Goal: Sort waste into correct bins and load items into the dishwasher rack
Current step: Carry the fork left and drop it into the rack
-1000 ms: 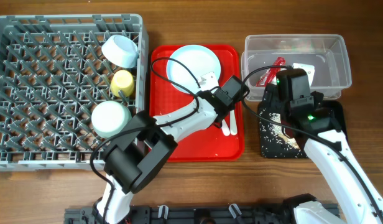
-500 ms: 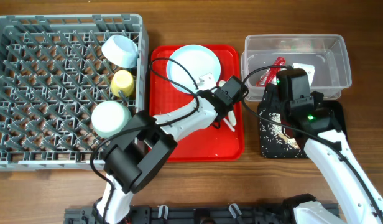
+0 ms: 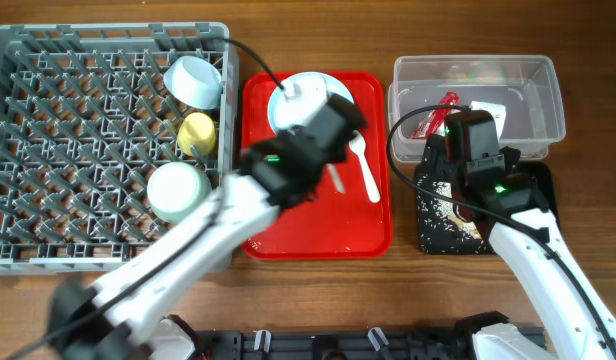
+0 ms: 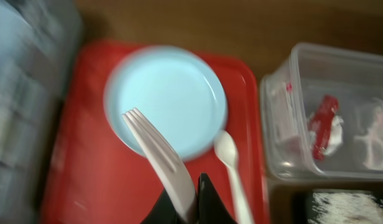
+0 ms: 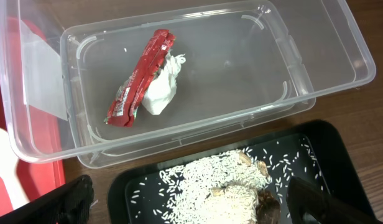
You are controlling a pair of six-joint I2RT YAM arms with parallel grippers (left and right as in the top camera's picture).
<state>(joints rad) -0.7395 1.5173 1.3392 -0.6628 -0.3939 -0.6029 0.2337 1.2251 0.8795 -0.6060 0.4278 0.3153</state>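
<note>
My left gripper [image 4: 193,202] is shut on the handle of the white fork [image 4: 160,155] and holds it in the air over the red tray [image 3: 318,225]. Its tines point toward the light blue plate [image 4: 166,99]. The white spoon [image 4: 232,168] lies on the tray to the right of the fork. My right gripper [image 5: 191,208] stands open over the rice scraps [image 5: 222,186] in the black tray [image 5: 142,186], holding nothing. The clear tub [image 5: 341,56] contains the red wrapper [image 5: 138,81] and crumpled white paper [image 5: 161,93].
The grey dishwasher rack [image 3: 88,140] fills the left side. Along its right edge sit a white bowl [image 3: 195,80], a yellow cup [image 3: 197,130] and a pale blue-green bowl [image 3: 176,190]. The left arm crosses the rack's near right corner.
My left gripper shut on the fork and lifted it off the red tray while the arm swung up and left. The spoon stayed on the tray. The right arm held still.
</note>
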